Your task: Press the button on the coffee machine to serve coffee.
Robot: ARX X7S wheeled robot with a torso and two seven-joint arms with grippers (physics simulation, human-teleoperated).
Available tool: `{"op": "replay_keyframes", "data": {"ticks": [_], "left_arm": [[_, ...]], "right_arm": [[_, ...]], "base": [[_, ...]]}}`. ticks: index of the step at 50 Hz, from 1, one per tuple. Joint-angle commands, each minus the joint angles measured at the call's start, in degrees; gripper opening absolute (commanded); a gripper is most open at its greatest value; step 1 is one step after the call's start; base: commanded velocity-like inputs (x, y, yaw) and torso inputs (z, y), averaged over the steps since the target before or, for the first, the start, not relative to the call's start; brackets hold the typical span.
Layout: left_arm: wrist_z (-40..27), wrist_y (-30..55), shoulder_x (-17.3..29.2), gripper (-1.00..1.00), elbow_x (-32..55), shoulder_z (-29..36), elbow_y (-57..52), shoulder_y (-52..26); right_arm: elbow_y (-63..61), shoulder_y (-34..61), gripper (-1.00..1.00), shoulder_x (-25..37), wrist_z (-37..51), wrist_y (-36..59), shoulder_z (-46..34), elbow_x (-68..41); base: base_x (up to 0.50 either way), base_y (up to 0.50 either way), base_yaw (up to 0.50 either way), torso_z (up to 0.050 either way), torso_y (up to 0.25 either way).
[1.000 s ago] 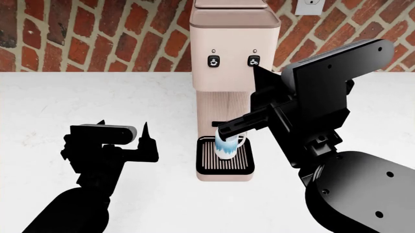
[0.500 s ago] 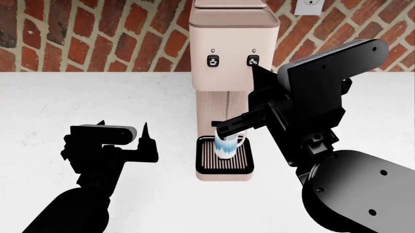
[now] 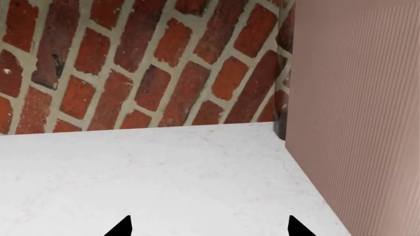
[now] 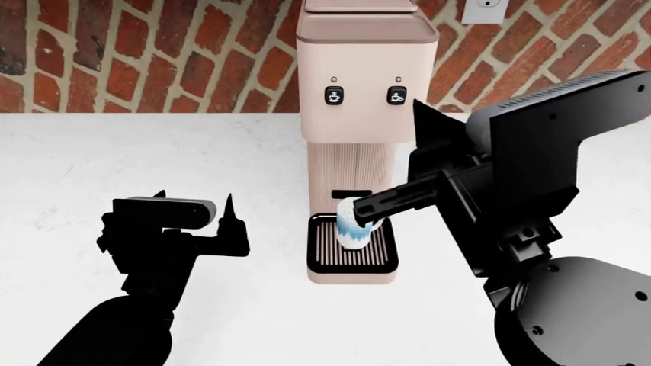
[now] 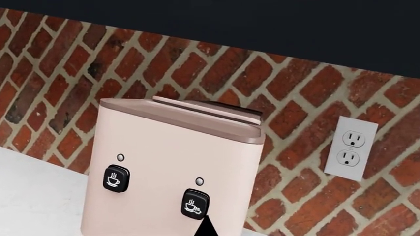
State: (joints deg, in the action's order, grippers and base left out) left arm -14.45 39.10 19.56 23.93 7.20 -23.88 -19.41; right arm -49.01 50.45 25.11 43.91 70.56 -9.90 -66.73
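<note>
Place: I read this as a home kitchen counter.
Wall: red brick backsplash (image 4: pixel 152 53) behind my view.
Surface: white speckled stone worktop (image 4: pixel 152 160).
Appliance: pale pink boxy coffee machine (image 4: pixel 364 84) standing there.
Power: white wall socket (image 5: pixel 349 147) beside it.

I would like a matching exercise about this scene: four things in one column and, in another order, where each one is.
Things:
1. mug
2. wall outlet
3. left gripper
4. two dark buttons

Places:
A. on the brick wall, beside the coffee machine
B. on the machine's boxy head
C. on the black drip tray
D. over the white counter, apart from the machine

Pairs: 1-C, 2-A, 3-D, 4-B
</note>
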Motion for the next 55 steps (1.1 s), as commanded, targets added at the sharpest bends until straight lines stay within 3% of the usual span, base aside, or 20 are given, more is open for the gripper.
{"op": "replay_keyframes", "data": {"ticks": [1,11,27,28,55], "left_arm": [[-0.23,-0.12,0.04,1.00,0.01,0.32,0.10,-0.13],[-0.25,-0.47,0.27,1.00,0.10,0.38,0.13,0.07],[-0.34,-0.51,0.80,1.00,0.39,0.35,-0.10,0.09],[-0.19,-0.71,1.01,1.00,0.45,0.21,-0.15,0.36],[-0.36,-3.49,0.70,1.00,-1.33,1.82,3.63,0.62]], "right_arm": [[-2.68,-1.85,-1.00,2.71,3.12,-0.52,4.63,-3.93],[-5.31,-5.57,-1.00,7.51,7.37,-1.45,10.99,-9.31],[-1.83,-21.43,-1.00,9.04,-4.18,-12.02,11.20,7.73],[-1.59,-22.27,1.00,9.05,-4.36,-12.47,11.36,8.18],[10.17,-37.31,1.00,8.00,-10.77,-24.53,10.49,21.58]], "base": [[0.00,0.00,0.00,0.000,0.000],[0.00,0.00,0.00,0.000,0.000],[0.00,0.00,0.00,0.000,0.000],[0.00,0.00,0.00,0.000,0.000],[0.00,0.00,0.00,0.000,0.000]]}}
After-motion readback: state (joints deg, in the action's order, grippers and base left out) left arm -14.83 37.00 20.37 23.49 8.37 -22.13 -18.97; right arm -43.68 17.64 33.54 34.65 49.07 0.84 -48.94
